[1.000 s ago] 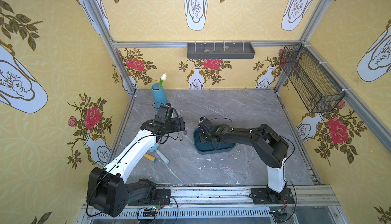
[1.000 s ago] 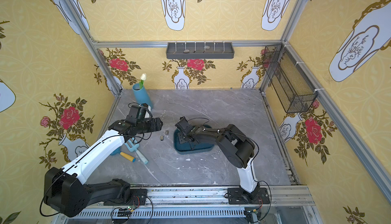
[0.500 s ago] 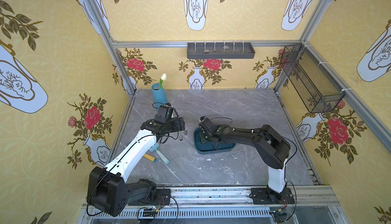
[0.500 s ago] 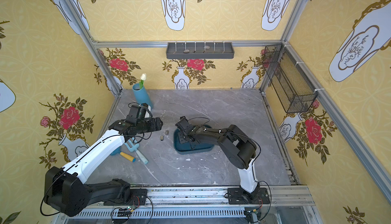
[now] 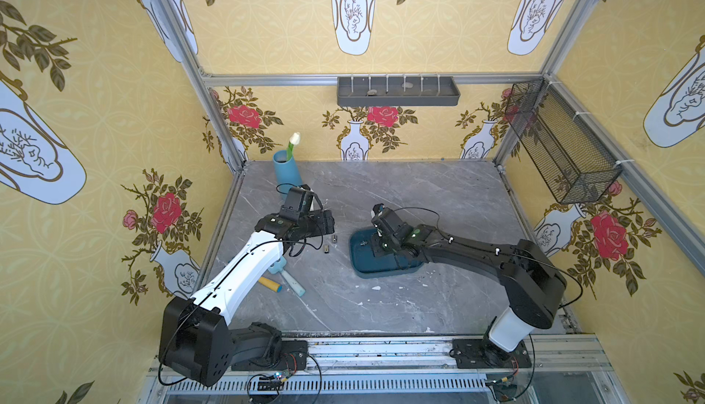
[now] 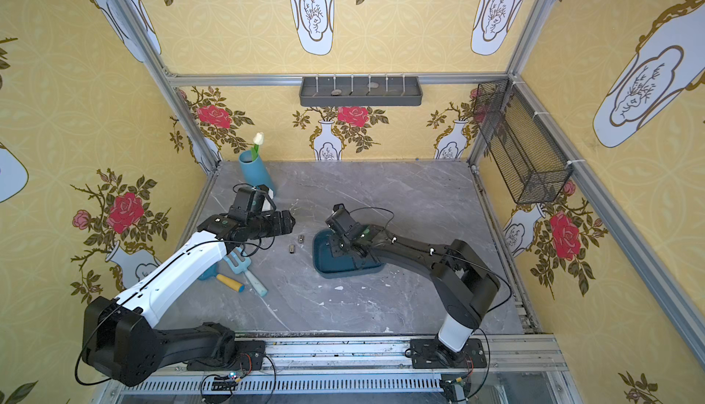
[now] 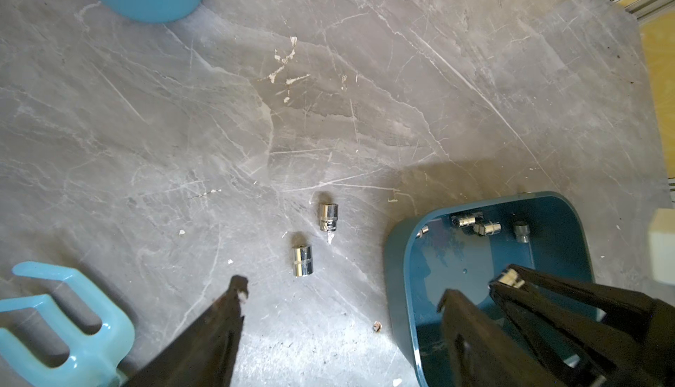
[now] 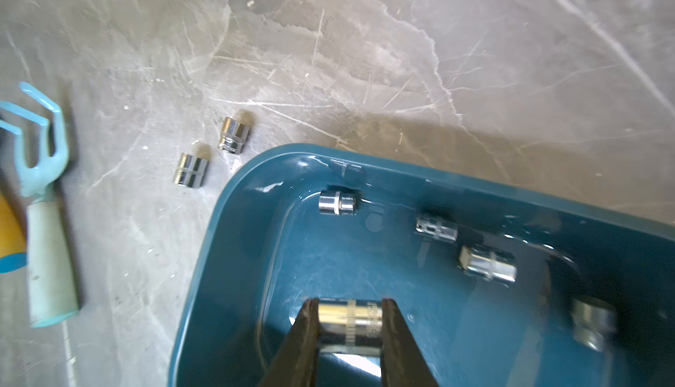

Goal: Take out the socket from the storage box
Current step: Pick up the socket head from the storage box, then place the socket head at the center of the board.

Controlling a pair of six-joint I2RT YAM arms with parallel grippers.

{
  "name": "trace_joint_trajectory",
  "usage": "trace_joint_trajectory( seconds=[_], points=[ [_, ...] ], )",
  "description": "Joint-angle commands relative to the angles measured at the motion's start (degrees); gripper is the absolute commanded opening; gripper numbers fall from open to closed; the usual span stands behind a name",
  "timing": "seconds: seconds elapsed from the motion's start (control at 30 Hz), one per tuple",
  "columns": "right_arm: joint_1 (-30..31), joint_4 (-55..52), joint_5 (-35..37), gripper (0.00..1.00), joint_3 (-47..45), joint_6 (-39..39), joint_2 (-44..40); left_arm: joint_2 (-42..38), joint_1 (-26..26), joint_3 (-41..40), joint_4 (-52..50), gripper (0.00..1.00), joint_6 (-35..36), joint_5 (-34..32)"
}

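The storage box (image 8: pixel 233 257) is a dark teal tub at mid-table, seen in both top views (image 5: pixel 381 264) (image 6: pixel 343 266). My right gripper (image 8: pixel 350 308) is over it and is shut on a chrome socket (image 8: pixel 350 321), lifted well clear of the floor of the box. Several more sockets (image 8: pixel 338 202) lie loose inside. Two sockets (image 7: pixel 328 216) (image 7: pixel 302 260) lie on the table just left of the box. My left gripper (image 7: pixel 343 292) hovers open beside them with nothing between its fingers.
A light blue garden fork (image 5: pixel 286 272) and a yellow-handled tool (image 5: pixel 269 283) lie under the left arm. A blue vase (image 5: pixel 287 171) with a white flower stands at the back left. A grey tray (image 5: pixel 396 93) and a black mesh basket (image 5: pixel 560 146) hang on the walls.
The right jaws have tightened slightly on the socket. The right arm has risen and moved a little sideways; the left arm has not visibly moved.
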Motion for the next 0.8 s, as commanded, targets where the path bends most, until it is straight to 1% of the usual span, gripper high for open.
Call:
trace_joint_trajectory(
  seconds=[0.0,0.1,0.23,0.43,0.6,0.77],
  points=[
    [-0.5,-3.3,2.8,0.24,0.3,-1.0,-2.8,0.5,0.0,0.5,0.9,0.89,-0.2,0.7],
    [-2.1,-5.4,3.5,0.24,0.3,-1.4,-5.9,0.4,0.0,0.4,0.9,0.89,-0.3,0.8],
    [-5.9,-6.5,3.2,0.24,-1.1,-2.5,-10.2,0.4,0.0,0.3,0.9,0.89,-0.4,0.9],
    [-14.9,-7.6,1.7,0.25,-5.4,-4.4,-15.7,0.7,0.0,0.1,1.0,0.89,-0.5,1.1],
    [-24.6,-6.6,-4.3,0.26,-9.8,-5.0,-18.9,1.0,0.0,0.0,1.2,0.89,-0.6,1.4],
    [-32.0,-5.3,-8.3,0.26,-13.3,-5.0,-20.1,1.3,0.1,-0.1,1.1,0.89,-0.8,1.5]
  ],
)
